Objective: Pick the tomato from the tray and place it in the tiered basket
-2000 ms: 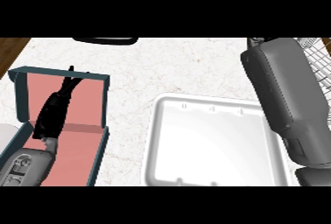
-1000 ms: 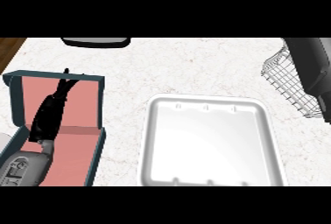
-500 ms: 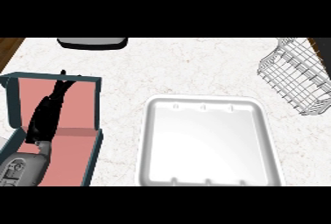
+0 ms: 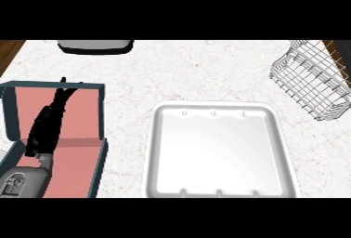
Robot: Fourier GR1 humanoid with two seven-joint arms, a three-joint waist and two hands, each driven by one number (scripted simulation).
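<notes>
A white tray (image 4: 217, 155) lies in the middle of the counter with nothing in it. No tomato shows anywhere in the head view. The wire tiered basket (image 4: 312, 80) stands at the far right, tilted in the picture, and I cannot see anything inside it. My left hand (image 4: 47, 124) rests open at the left, fingers straight and pointing away from me, over a teal box with a pink floor (image 4: 77, 155). My right hand is out of the picture.
A dark grey object (image 4: 96, 45) sits at the counter's far edge, upper left. White marble counter (image 4: 198, 74) spreads between the box, the tray and the basket. A brown strip shows at the far left corner.
My right forearm, which crossed the right side over the basket, has drawn off to the right and left the picture. The left hand has stayed still.
</notes>
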